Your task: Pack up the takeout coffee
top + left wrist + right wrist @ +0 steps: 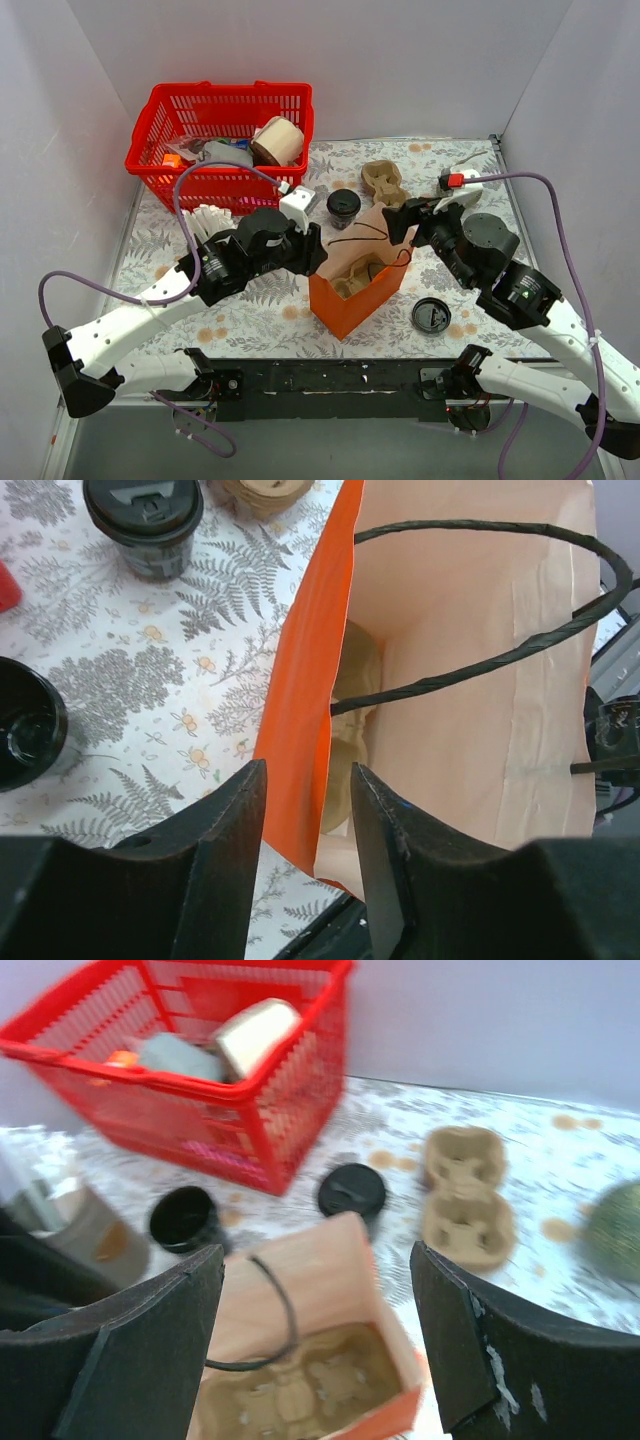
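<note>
- The takeout coffee (25,730) is seen standing on the table (150,670), off to the left side of the left hand (308,775). It's uncovered with its dark inside showing, and it's not held by anything. So the main thing isn't packed yet.
- The left hand is held partway open at the rim of the orange bag (300,680), with the bag's side wall between the jaws. One finger is outside the wall and one inside. No actual pinch on the paper can be made out, so it's counted as loose.
- The bag itself is stood up and open. A cardboard cup carrier (290,1390) can be seen lying in its bottom, so that prep looks done.
- A second cup with its lid on (343,205) is left on the table just past the bag, ahead of both hands. It isn't packed either.
- The right hand (318,1255) is spread wide above the bag's mouth and nothing is held in it.
- A loose black lid (431,315) is lying flat on the table, back toward the arm's base from the right hand and just beside the bag.
- What's probably left: the coffee needs to be lidded, picked up, and set into the carrier.
</note>
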{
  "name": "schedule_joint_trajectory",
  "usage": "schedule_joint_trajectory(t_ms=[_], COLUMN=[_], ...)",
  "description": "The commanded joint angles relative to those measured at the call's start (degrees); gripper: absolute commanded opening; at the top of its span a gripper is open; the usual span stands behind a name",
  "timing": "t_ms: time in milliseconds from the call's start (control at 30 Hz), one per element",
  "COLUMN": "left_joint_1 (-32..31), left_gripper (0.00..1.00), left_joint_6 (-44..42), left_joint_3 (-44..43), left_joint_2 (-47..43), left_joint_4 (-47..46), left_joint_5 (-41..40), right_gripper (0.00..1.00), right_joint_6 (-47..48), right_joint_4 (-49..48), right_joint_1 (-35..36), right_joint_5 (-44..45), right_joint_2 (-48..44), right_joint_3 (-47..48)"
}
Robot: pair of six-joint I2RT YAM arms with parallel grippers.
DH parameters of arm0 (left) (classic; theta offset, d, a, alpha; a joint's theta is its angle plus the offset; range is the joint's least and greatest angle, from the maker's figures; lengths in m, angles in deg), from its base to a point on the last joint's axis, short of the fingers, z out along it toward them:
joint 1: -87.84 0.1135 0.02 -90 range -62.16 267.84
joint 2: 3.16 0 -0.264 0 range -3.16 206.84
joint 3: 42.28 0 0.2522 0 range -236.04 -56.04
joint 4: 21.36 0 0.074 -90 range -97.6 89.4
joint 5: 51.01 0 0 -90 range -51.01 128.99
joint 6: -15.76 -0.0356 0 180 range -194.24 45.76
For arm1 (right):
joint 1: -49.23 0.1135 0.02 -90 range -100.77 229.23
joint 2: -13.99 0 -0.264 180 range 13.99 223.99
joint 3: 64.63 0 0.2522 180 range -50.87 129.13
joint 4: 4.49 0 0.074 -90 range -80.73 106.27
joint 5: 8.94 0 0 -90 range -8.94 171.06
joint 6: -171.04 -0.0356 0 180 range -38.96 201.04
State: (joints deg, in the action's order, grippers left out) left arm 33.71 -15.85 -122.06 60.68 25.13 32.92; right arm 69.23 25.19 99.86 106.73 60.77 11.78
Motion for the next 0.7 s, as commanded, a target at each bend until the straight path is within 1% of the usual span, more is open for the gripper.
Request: schedule_joint_trajectory(t_ms=[0,33,67,133,167,200,267,300,333,367,400,467,533,567,667], left_joint_1=[-0.01,-0.01,-0.01,-0.01,-0.01,-0.01,-0.01,-0.01,-0.01,-0.01,-0.01,-0.10,-0.10,-0.10,-0.10], left_gripper=[0.40,0.43,0.67,0.82,0.94,0.98,0.98,0.98,0.98,0.98,0.98,0.98,0.98,0.98,0.98], left_joint_6=[-5.39,-4.96,-3.91,-1.71,0.82,2.15,5.49,9.33,11.46,13.31,16.37,18.42,18.25,18.08,16.24], left_joint_3=[-2.79,-3.41,-4.63,-6.13,-7.18,-7.80,-8.60,-10.17,-10.79,-11.58,-12.89,-12.91,-11.07,-10.80,-12.20], left_joint_2=[-1.17,-0.12,0.32,1.29,1.90,2.26,3.57,4.10,4.72,5.50,6.38,6.39,5.78,5.95,8.05], left_joint_4=[-0.57,-0.04,1.27,2.77,4.17,4.97,7.85,9.53,11.02,14.26,15.68,17.54,16.23,14.75,11.31], left_joint_5=[-4.21,-4.91,-5.88,-6.06,-5.89,-6.06,-6.67,-7.90,-8.61,-9.05,-9.23,-9.23,-8.70,-9.22,-9.14], right_gripper=[0.83,0.83,0.81,0.80,0.80,0.80,0.80,0.80,0.80,0.79,0.79,0.78,0.78,0.78,0.78], right_joint_6=[0.65,0.65,0.74,2.58,3.46,5.12,5.22,5.40,5.40,5.40,5.40,5.13,4.96,4.52,3.91], right_joint_4=[2.18,2.79,2.97,3.41,4.89,6.04,10.07,11.57,12.80,14.04,16.92,18.96,20.11,20.03,18.80], right_joint_1=[-0.18,-0.18,-0.18,-0.18,-0.18,-0.18,-0.18,-0.18,-0.18,-0.18,-0.18,-0.18,-0.18,-0.18,-0.18], right_joint_5=[15.89,16.60,16.34,13.28,7.87,4.77,-2.07,-4.12,-5.88,-9.38,-10.98,-13.35,-12.93,-11.10,-8.02], right_joint_2=[-1.78,-1.87,-2.05,-2.05,-1.70,-0.65,0.93,2.51,3.39,4.27,5.67,6.39,6.13,5.86,3.84], right_joint_3=[-1.66,-1.57,-1.39,-0.26,0.53,1.58,4.84,5.72,7.55,8.44,9.58,11.60,12.05,11.71,10.56])
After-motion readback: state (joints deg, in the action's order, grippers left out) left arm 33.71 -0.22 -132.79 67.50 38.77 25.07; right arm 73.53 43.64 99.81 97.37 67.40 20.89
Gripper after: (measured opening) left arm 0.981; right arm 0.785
